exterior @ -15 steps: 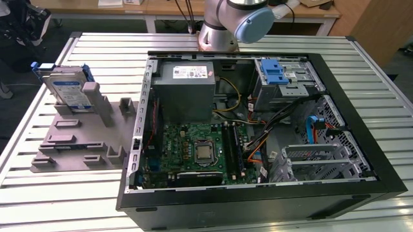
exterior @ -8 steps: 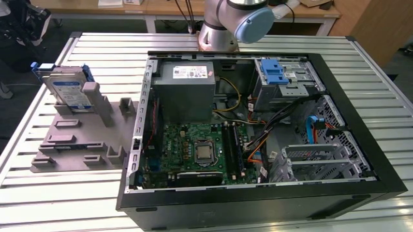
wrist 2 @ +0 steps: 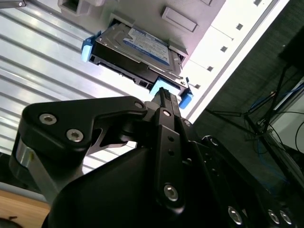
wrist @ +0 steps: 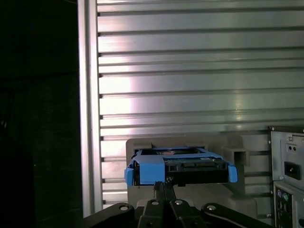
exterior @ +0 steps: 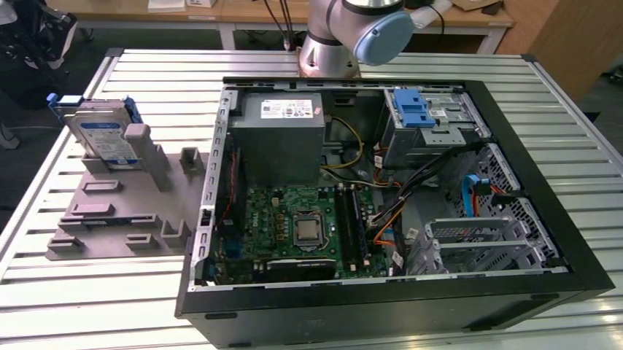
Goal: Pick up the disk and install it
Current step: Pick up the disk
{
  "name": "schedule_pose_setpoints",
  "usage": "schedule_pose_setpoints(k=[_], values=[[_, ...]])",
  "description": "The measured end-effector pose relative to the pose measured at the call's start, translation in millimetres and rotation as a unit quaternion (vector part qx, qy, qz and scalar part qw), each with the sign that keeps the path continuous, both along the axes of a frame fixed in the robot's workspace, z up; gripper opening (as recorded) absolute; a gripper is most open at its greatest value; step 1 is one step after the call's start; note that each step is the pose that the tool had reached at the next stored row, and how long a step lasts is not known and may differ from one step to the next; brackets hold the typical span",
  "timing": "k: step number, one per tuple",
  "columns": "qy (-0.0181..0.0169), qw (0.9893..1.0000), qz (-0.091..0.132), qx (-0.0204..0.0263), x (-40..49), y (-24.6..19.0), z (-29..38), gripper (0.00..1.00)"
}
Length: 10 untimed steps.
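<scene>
The disk point(exterior: 102, 135) is a silver hard drive with a white-and-blue label in a blue carrier. It stands on edge, leaning in a slot at the back of a grey fixture point(exterior: 107, 211) at the exterior view's left. In both wrist views the disk point(wrist 2: 142, 47) point(wrist: 175, 166) lies ahead of my black gripper point(wrist 2: 164, 92) point(wrist: 160, 186). The fingers are pressed together with nothing between them, and their tips point at the disk's blue end, apart from it.
An open black computer case point(exterior: 389, 292) lies on the slatted metal table point(exterior: 58, 292), with a grey power supply point(exterior: 282, 135), a green board and a silver drive bay with a blue latch point(exterior: 413, 109). The arm's base point(exterior: 326, 51) stands behind the case.
</scene>
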State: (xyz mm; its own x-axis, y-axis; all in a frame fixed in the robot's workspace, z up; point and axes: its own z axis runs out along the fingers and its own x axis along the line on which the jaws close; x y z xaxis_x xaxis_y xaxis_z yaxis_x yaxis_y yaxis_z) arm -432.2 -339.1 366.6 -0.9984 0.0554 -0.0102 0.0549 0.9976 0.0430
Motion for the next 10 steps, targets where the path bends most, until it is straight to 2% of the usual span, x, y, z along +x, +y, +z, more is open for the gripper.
schedule_pose_setpoints(k=[10], values=[[0.0000, 1.0000, 0.009, 0.0000, 0.0, 0.0, 0.0, 0.11]])
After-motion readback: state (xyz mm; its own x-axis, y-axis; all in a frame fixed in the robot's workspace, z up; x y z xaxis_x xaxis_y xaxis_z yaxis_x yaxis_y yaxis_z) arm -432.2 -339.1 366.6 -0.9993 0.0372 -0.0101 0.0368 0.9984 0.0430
